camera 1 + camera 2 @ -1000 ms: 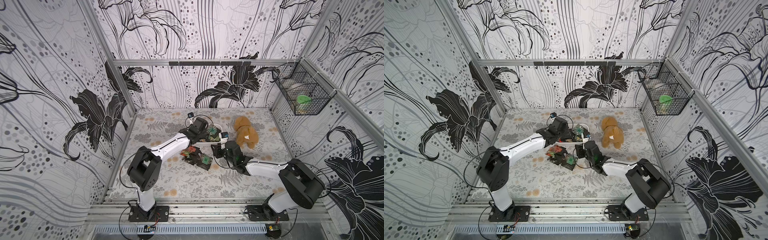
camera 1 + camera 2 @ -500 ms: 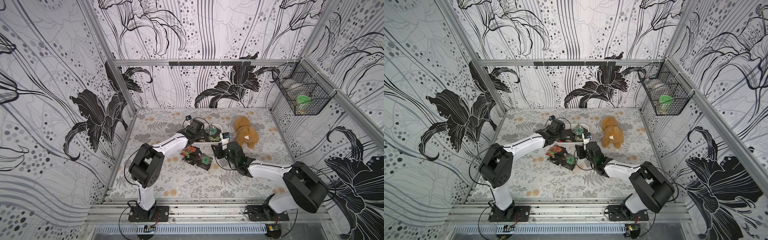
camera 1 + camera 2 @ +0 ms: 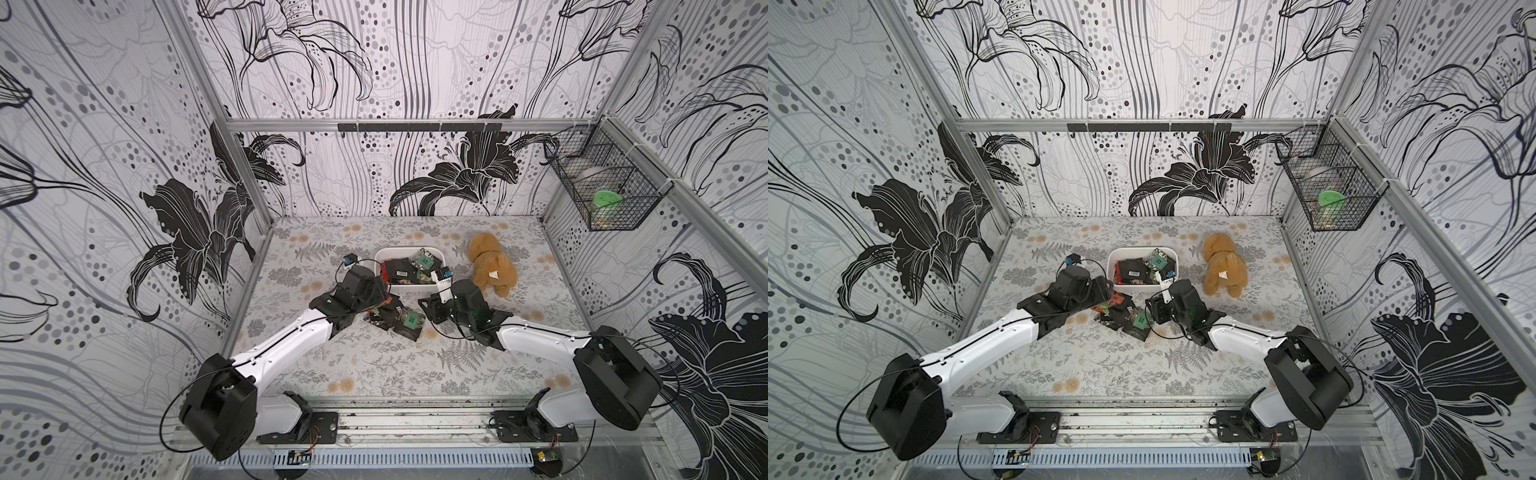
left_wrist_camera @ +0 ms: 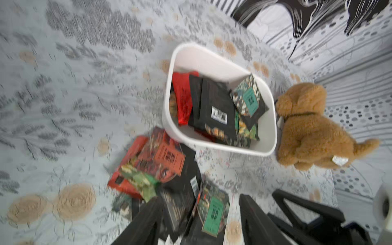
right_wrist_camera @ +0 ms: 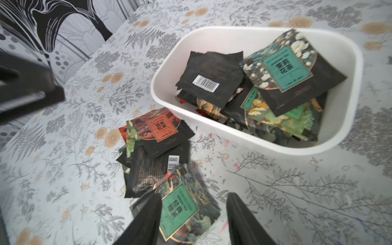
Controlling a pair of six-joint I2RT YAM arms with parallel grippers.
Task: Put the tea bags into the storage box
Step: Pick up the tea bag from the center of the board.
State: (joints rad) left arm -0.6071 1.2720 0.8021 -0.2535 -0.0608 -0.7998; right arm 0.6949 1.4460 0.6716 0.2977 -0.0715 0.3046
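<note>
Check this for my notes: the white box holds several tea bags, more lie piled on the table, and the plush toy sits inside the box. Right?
No: the plush toy sits on the table beside the box, not inside it, as both top views show. The rest holds.

Bright, even light; motion-blurred left wrist view.

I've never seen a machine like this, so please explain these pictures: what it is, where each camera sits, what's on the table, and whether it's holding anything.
These are two robot arms. Two pictures look down from above; two come from cameras on the wrists. On the patterned table: a white storage box holding tea bags, a loose pile of tea bags nearer the arms, and a plush dog beside it. The left pincer and right pincer both stand open over the pile, holding nothing.
</note>
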